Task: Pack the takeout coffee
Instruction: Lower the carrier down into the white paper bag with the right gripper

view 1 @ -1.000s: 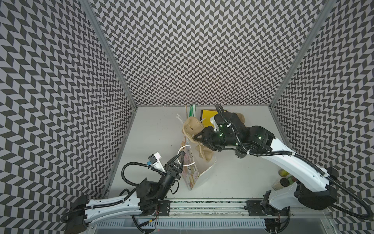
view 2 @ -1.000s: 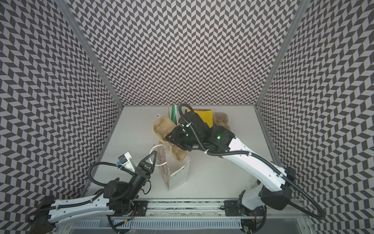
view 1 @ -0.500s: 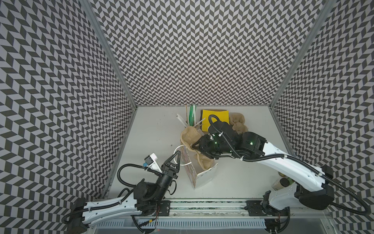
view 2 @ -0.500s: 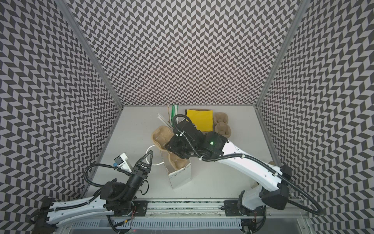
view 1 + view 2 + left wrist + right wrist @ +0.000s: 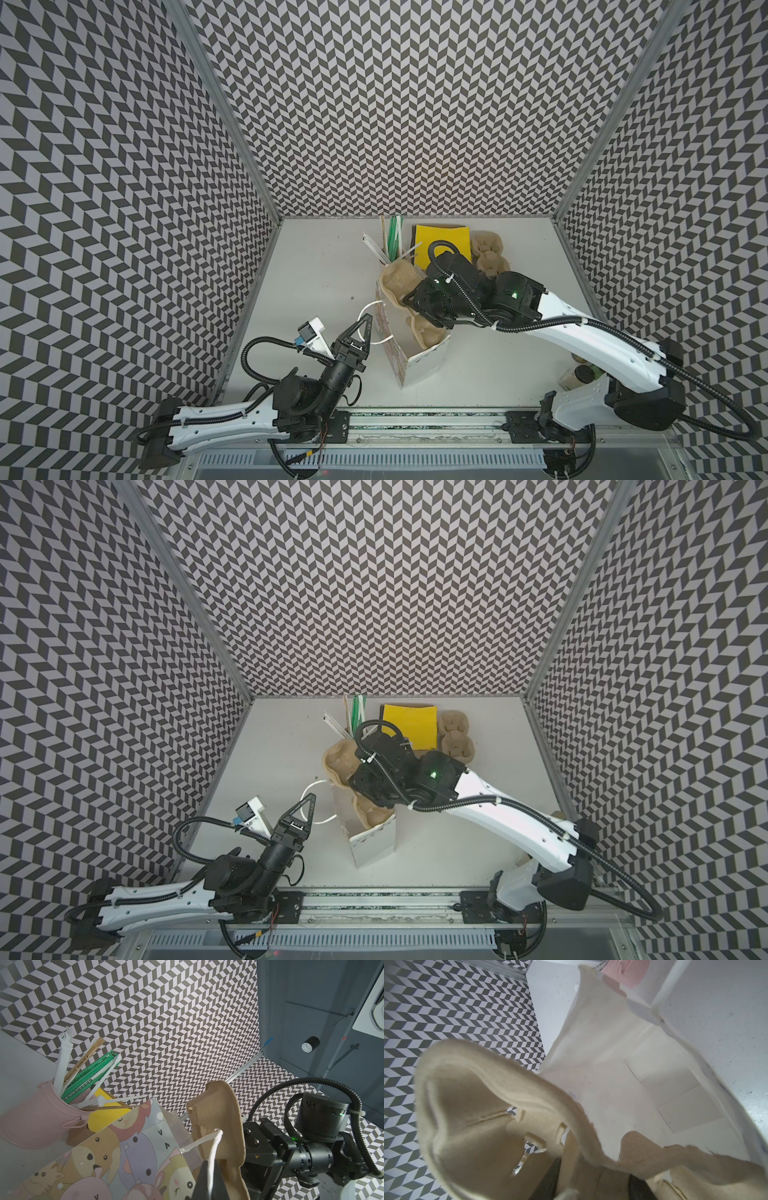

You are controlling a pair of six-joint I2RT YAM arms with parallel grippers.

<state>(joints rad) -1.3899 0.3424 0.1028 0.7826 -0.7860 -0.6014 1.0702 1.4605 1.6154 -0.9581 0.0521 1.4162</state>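
The takeout coffee is out of view in every frame. A cartoon-printed paper bag (image 5: 428, 361) (image 5: 374, 841) (image 5: 104, 1157) stands open mid-table. My left gripper (image 5: 365, 320) (image 5: 309, 800) (image 5: 209, 1164) is shut on its white handle (image 5: 214, 1147), holding it out to the left. A tan pulp cup carrier (image 5: 399, 278) (image 5: 338, 762) (image 5: 218, 1109) (image 5: 477, 1115) sits tilted in the bag's mouth, half inside. My right gripper (image 5: 593, 1184) is shut on the carrier's middle wall. In both top views the right wrist hides those jaws.
A pink cup with straws (image 5: 390, 241) (image 5: 37, 1118) stands behind the bag. A yellow pad (image 5: 442, 245) and a second pulp carrier (image 5: 490, 253) lie at the back. Small containers (image 5: 582, 374) sit by the right arm's base. Patterned walls close in three sides.
My right arm has brought the carrier forward and down into the bag's mouth. The bag now stands wider open. My left gripper has kept its hold on the handle, barely moving.
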